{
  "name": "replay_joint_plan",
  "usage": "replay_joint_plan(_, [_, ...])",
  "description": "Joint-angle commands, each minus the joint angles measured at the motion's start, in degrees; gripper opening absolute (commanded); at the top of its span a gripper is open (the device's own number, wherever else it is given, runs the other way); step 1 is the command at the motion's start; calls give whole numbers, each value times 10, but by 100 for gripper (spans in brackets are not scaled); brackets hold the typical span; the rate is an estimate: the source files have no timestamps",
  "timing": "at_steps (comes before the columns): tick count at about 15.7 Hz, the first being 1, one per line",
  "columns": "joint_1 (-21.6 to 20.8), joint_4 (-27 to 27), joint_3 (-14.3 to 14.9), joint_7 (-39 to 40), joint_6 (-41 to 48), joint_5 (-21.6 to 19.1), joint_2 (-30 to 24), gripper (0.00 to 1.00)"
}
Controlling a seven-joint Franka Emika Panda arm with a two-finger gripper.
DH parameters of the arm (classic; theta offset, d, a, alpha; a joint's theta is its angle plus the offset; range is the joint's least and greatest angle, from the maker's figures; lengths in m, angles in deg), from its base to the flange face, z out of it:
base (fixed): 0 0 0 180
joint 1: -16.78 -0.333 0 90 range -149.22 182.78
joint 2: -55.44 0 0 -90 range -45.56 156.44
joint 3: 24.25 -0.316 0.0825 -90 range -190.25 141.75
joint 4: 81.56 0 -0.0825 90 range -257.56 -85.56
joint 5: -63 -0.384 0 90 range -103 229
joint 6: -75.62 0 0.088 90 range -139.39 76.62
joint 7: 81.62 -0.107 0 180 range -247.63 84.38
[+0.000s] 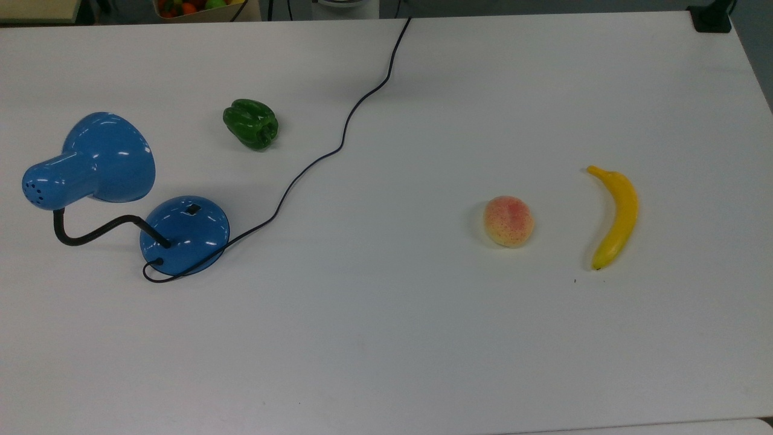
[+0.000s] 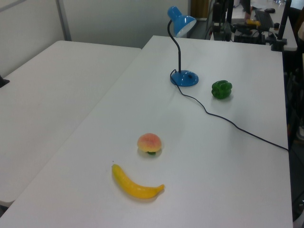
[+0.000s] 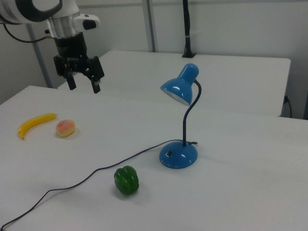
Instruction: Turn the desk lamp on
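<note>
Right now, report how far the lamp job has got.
Nothing looks done: the desk lamp gives no visible glow, and the small black switch on its base is untouched. In hand: the gripper hangs open and empty high above the table, well toward the right view's left of the lamp, nearer the peach and banana. Left: cross to the base, come down and press the switch.

No legible text, label, brand, number or sign on anything in these views.
</note>
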Motion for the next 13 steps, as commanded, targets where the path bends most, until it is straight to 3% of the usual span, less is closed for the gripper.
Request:
replay_joint_plan(1, [-7,6,6,-9,-3,-6,4,100])
replay_joint_plan(5, [-8,5,6,-9,-3,-6,5,99])
replay_joint_plan(6, [-8,4,6,-8,-3,-6,5,91])
replay_joint_plan(7, [-9,3,6,-7,-3,-6,5,78])
replay_joint_plan(8, [-9,-2,6,-7,-3,-7,5,58])
replay_joint_plan(10, [-9,-4,5,-2,-3,-11,5,8])
replay_joint_plan(11, [-9,-4,5,-2,-3,-12,5,0])
replay_joint_plan(13, [-9,-4,5,-2,-3,-11,5,0])
